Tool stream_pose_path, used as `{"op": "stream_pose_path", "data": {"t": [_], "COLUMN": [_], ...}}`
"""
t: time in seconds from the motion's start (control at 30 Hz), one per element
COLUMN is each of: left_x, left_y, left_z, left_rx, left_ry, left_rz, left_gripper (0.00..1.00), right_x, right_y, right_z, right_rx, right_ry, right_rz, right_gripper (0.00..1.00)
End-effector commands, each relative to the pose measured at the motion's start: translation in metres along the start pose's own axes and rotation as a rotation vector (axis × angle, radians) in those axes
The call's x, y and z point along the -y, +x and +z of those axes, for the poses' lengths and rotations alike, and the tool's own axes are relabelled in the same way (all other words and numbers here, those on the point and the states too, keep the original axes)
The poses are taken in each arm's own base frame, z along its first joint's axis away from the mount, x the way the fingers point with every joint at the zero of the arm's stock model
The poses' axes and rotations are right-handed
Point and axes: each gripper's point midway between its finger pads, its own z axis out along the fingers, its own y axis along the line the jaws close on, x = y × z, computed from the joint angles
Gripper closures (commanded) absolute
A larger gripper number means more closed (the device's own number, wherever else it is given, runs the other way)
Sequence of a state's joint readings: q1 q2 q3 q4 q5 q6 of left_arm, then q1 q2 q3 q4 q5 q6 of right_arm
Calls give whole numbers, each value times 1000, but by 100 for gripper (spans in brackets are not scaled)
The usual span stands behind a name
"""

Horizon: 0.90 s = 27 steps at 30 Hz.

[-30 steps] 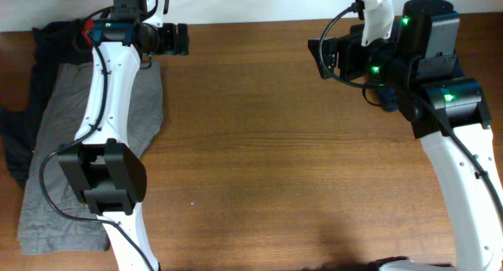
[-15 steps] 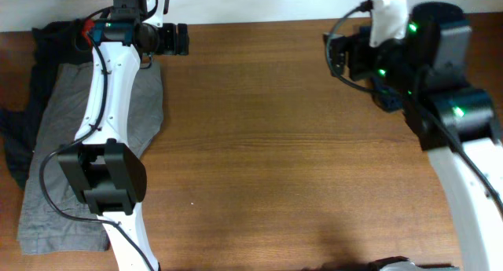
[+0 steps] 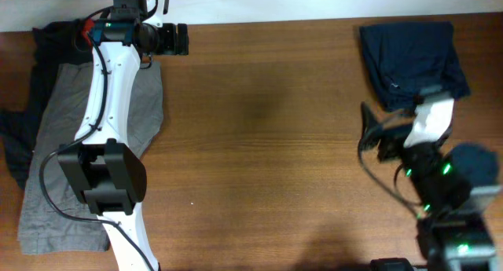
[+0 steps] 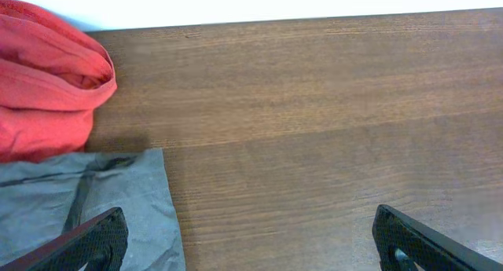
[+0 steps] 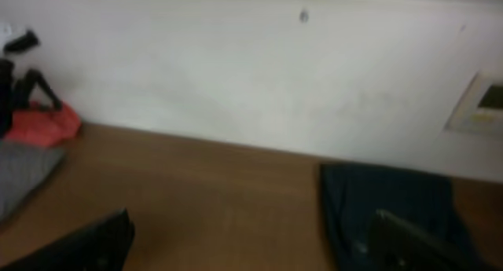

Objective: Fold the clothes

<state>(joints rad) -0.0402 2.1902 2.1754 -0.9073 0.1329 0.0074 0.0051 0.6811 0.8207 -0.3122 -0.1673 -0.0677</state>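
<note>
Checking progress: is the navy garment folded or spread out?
Folded: the navy garment lies as a compact, roughly square bundle, no legs spread out.

R wrist view blurred; red cloth [image 4: 47, 82] cut off by frame edge.

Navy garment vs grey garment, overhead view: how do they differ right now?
The navy garment is a compact folded block at the far right corner; the grey garment lies spread long down the left side. The navy one sits alone on bare wood; the grey one overlaps a dark piece. Both lie flat on the table, ungripped.
</note>
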Motion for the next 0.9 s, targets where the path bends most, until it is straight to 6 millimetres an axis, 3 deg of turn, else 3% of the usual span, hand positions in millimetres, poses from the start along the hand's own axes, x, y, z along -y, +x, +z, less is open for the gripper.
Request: {"op": "stream_pose_path", "data": {"t": [0.0, 0.13, 0.37, 0.87], "left_x": [-1, -1, -1, -1], "left_y": [-6, -5, -6, -6], "left_z": [-3, -3, -3, -3], "left_rx": [16, 15, 16, 16], "left_ry": [-4, -4, -4, -4], "left_rz": [21, 21, 21, 21], "left_gripper": [1, 1, 1, 1], "right_x": [-8, -12, -9, -5], "right_y": [35, 88, 135, 179], "right_z": [-8, -8, -9, -15], "right_rx": [30, 60, 81, 98], "right_ry": [-30, -27, 9, 53], "right_rz": [23, 59, 56, 96], "right_gripper": [1, 1, 1, 1]}}
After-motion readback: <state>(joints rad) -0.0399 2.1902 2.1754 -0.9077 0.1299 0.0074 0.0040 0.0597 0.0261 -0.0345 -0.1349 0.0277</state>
